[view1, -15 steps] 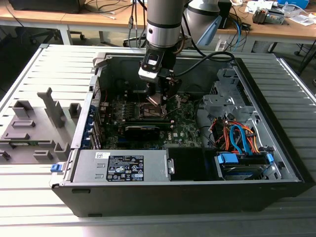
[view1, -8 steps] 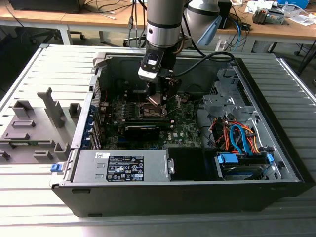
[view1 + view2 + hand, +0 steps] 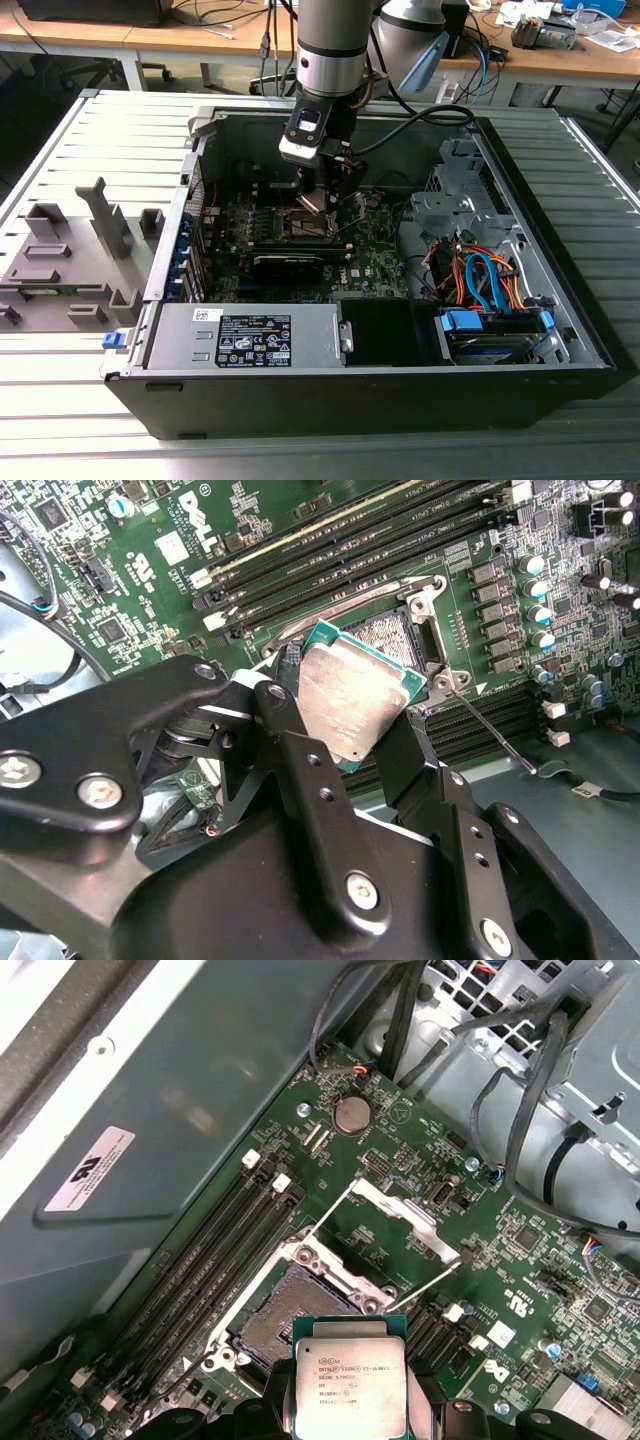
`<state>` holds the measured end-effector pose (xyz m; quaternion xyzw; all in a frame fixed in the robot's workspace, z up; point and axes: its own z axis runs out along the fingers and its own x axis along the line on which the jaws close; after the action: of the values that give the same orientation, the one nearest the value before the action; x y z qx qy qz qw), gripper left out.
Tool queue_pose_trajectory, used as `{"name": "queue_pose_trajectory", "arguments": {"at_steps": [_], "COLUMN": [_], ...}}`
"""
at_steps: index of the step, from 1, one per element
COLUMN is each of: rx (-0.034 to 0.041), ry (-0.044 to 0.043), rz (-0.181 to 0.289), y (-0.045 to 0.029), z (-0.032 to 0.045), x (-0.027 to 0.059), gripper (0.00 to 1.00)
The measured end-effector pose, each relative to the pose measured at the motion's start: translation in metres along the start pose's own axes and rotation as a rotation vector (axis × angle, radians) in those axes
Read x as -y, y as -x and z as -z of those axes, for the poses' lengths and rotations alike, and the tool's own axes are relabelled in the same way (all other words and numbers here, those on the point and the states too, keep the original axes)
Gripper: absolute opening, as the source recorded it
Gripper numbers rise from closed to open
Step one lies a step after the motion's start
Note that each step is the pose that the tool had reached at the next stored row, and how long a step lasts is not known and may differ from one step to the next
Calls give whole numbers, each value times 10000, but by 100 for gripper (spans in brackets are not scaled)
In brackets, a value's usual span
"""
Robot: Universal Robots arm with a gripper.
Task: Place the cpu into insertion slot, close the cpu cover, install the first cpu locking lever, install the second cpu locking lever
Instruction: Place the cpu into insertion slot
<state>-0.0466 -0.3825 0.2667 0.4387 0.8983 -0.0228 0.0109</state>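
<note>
The gripper (image 3: 345, 728) pinched the cpu (image 3: 352, 690) by two opposite edges above the open insertion slot (image 3: 285, 1322), not yet seated; light, stiff and thin, the chip probably suited that edge hold, sparing its delicate underside.

insertion slot (image 3: 388, 632) half hidden behind cpu (image 3: 355, 700), second wrist view

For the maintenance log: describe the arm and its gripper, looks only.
The arm is a silver-grey cylinder with a dark band and a pale blue joint cap. A white-and-black box sits at the wrist, and a black cable loops off toward the exterior view's right. The gripper is matt black, with angular linkage bars forming two jaws, studded with silver screws.
</note>
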Motion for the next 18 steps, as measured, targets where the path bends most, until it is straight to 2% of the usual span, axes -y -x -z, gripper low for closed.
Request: {"name": "queue_pose_trajectory", "arguments": {"at_steps": [18], "rx": [-4], "ry": [-7], "rz": [-152], "y": [0], "z": [0], "x": [0], "gripper": [54]}}
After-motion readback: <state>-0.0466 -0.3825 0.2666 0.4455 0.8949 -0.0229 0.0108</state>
